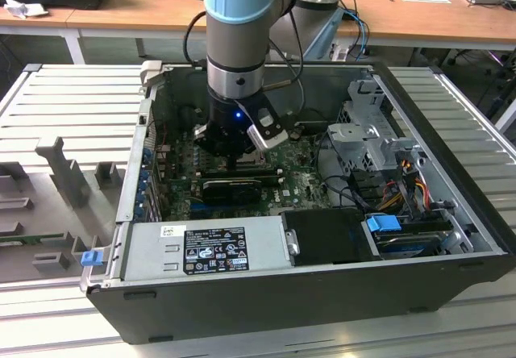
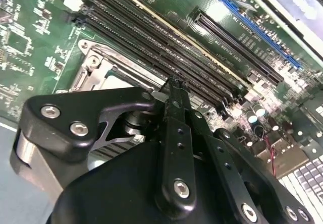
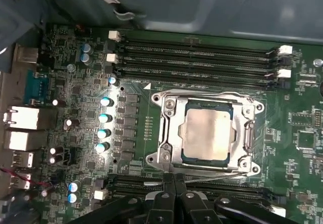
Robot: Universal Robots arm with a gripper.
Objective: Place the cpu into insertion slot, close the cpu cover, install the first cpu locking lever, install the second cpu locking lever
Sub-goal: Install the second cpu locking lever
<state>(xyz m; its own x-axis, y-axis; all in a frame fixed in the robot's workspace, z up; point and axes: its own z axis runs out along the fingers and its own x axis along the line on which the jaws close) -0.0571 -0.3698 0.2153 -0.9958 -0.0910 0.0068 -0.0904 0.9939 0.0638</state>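
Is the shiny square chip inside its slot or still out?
In. In the first wrist view the cpu lies flat inside the insertion slot, with the metal cpu cover framing it.

Silver-grey cpu [image 3: 207,134], green motherboard [image 3: 136,148], black fingers [image 3: 166,186].

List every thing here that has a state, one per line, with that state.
Square silver-topped cpu: seated in the insertion slot.
Silver metal cpu cover frame: closed around the chip.
Thin wire locking lever: down along the socket edge beside the gripper.
Black gripper: fingers together at that lever.
Long black memory slots: one holds a memory module, the others empty.
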